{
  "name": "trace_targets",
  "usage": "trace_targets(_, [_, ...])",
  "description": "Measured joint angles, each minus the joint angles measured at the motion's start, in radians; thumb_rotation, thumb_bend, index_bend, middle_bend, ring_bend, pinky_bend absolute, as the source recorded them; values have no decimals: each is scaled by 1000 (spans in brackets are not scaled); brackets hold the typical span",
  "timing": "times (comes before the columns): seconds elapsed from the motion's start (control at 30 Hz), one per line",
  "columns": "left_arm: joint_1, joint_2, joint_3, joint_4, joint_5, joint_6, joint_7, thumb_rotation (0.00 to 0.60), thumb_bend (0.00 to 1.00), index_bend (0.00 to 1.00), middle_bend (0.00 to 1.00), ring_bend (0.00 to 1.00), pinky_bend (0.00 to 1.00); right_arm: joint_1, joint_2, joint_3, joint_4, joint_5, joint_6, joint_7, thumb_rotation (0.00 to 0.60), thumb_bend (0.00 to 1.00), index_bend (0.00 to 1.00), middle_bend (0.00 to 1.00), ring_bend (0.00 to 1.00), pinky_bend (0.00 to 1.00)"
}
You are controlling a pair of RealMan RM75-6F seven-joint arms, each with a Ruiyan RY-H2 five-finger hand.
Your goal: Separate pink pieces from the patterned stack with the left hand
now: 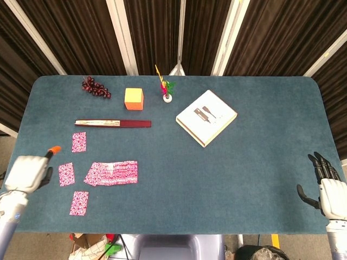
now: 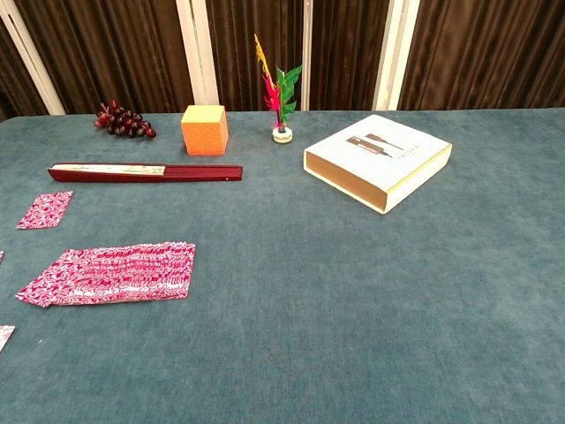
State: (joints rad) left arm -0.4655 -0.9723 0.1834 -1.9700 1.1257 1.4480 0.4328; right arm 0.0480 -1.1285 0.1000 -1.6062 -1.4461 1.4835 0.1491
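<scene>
At the lower left of the head view the patterned stack [image 1: 111, 173] lies fanned flat on the desk [image 1: 227, 179], its thin, light, slippery pieces best pinched at an exposed edge, while the left hand [image 1: 28, 173] hovers beside it grasping nothing.

Head view: looks steeply down from above the near edge — whole table [image 1: 227, 179] in frame, curtains beyond, both hands at the side margins.
Chest view: low and closer, facing level across the table [image 2: 353, 336] toward the curtains.
Shared: patterned stack [image 1: 111, 173] [image 2: 110, 275], closed fan [image 1: 113, 123] [image 2: 146, 172], white box [image 1: 206, 117] [image 2: 378, 162], orange cube [image 1: 134, 98] [image 2: 205, 129].
</scene>
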Motion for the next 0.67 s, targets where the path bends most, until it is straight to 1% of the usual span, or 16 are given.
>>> trace_targets(0.07, [47,-17,1,47,42,47,-54,600,602,173,289,275,393,1,1,1,-4,1,0,-4,600,389,82,64,85,165])
trace_targets(0.13, [91,-43,0,107,68,76,-119,600,555,154,98,103,239,0,2,2,-8,3,0,-7,600,389,82,64,85,165])
trace_targets(0.2, [117,-71,-5,167,85,87,-175,600,547,144,16,15,160,1,2,2,-9,5,0,-12,600,388,82,64,85,165])
trace_targets(0.3, [145,-107,-18,239,110,88,-241,600,544,134,0,0,112,0,0,3,-2,6,2,-19,600,389,82,64,85,165])
trace_targets(0.4, [168,-136,-36,283,130,79,-276,600,544,130,0,0,91,1,-4,5,7,4,7,-28,600,389,82,64,85,165])
trace_targets(0.67, [190,-147,-71,309,154,69,-267,600,544,109,0,0,88,2,-16,12,29,1,20,-22,600,388,82,64,85,165])
